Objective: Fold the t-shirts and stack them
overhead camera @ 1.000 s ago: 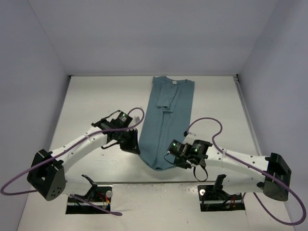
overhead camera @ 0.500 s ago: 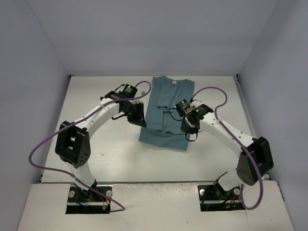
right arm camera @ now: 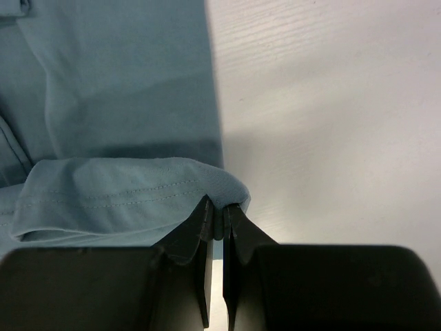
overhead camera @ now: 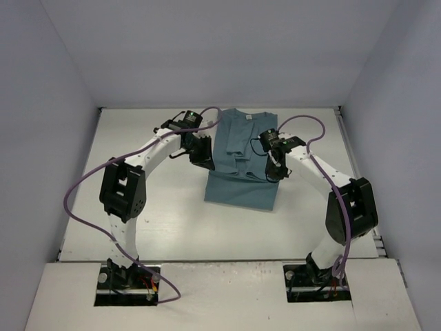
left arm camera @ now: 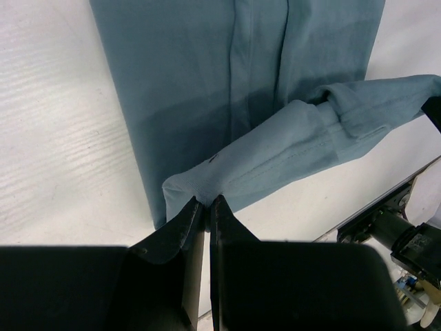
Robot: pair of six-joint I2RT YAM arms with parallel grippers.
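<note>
I see a white worktop [overhead camera: 138,207] boxed in by pale grey walls [overhead camera: 207,48]. My left gripper [overhead camera: 202,154] is clamped on one hem corner of the teal t-shirt [overhead camera: 241,189], which lies on the middle-to-far part of the worktop. Its long axis runs near to far, with the collar [overhead camera: 249,116] at the far end and the lower part doubled over. My right gripper [overhead camera: 275,172] pinches the other hem corner.

The t-shirt [left arm camera: 207,83] runs off both wrist views' top edges; its collar label [overhead camera: 249,118] is unreadably small.
</note>
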